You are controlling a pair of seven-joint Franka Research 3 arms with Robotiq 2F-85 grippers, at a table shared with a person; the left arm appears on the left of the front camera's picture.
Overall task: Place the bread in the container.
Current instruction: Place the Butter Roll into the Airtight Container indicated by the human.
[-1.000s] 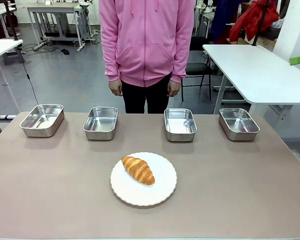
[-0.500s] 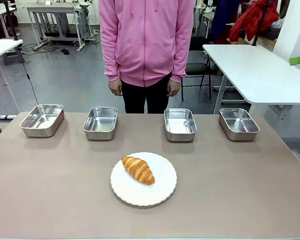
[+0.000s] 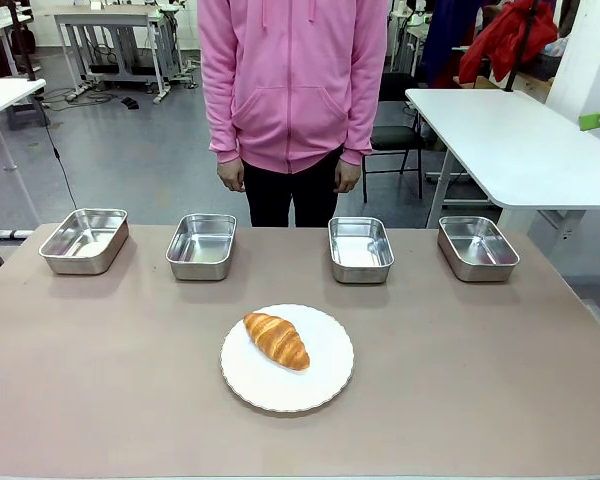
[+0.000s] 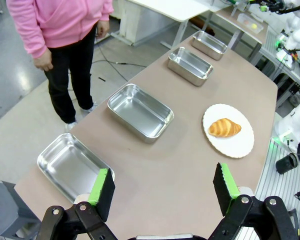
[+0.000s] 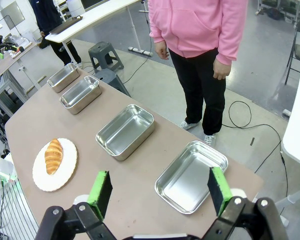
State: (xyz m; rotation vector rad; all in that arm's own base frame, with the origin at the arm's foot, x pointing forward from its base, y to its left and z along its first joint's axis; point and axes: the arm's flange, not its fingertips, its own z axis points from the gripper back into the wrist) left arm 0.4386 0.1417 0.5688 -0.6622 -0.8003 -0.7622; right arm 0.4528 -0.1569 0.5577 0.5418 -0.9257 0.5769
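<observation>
The bread, a golden-brown croissant, lies on a round white plate in the middle of the table. Several look-alike steel pans stand empty in a row along the far edge: far left, left of centre, right of centre, far right. I cannot tell which one is the container. My left gripper hangs open high above the table's left end, the bread far ahead. My right gripper is open above the right end, well away from the bread.
A person in a pink hoodie stands behind the far edge, hands down at the sides. A white table stands beyond the far right corner. Bare tabletop surrounds the plate.
</observation>
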